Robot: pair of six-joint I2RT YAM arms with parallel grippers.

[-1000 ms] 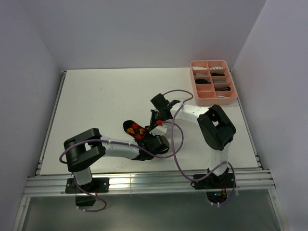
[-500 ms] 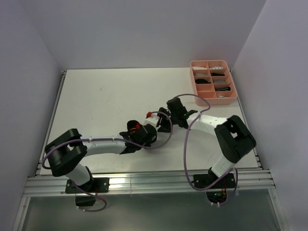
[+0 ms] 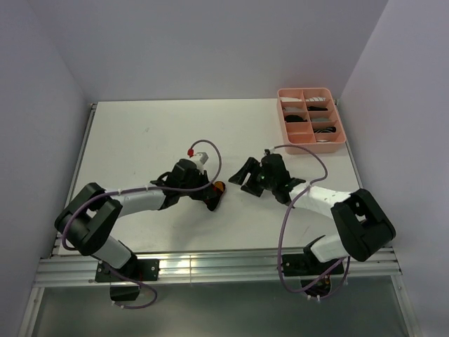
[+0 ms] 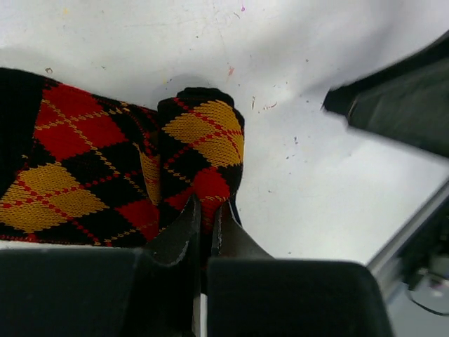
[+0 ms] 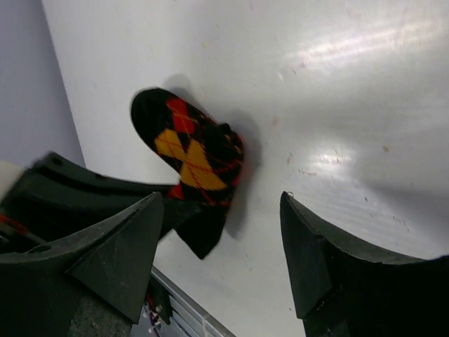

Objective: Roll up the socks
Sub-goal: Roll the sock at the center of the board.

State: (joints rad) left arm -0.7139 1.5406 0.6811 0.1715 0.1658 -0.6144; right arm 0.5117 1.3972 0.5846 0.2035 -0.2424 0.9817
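I count: one argyle sock (image 5: 193, 158); two arms, left arm (image 3: 133, 200) and right arm (image 3: 324, 197); one pink tray (image 3: 311, 146), upper right; one bench (image 3: 140, 140).

You have bright, even light. Glare streaks the table (image 5: 365, 35) in your right wrist view; the sock (image 5: 189, 154) casts a soft shadow. Near fingers (image 5: 112, 260) blur.

The black argyle sock (image 4: 203, 147), with red and yellow diamonds, lies on the white table (image 4: 316, 175), apparently folded over itself into a bundle.
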